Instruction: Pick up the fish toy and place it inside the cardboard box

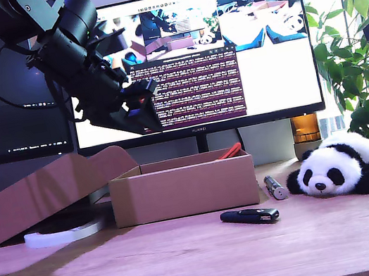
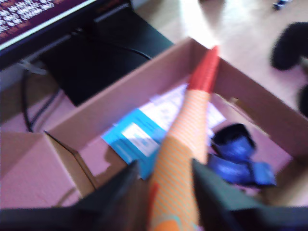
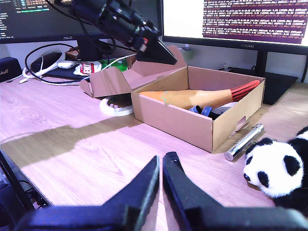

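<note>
The fish toy [image 2: 185, 130] lies lengthwise inside the cardboard box [image 2: 91, 120], and its red striped tail [image 3: 245, 89] rests on the box's rim. That tail tip [image 1: 229, 150] pokes above the cardboard box [image 1: 183, 188] in the exterior view. My first gripper [image 1: 138, 110] hangs above the box's end at the exterior view's left. It is open, its fingers [image 2: 120, 192] spread either side of the orange body below, and the second wrist view shows a gap between it and the toy. My second gripper [image 3: 161, 180] is shut and empty, low over the table.
A plush panda [image 1: 336, 167] and a silver cylinder [image 1: 274, 186] lie at the exterior view's right of the box, and a black stick lies in front of the box's right end. The slanted cardboard piece [image 1: 51, 190] and a white ring [image 1: 62, 234] sit at its left. Blue items [image 2: 238, 159] share the box. Monitors stand behind.
</note>
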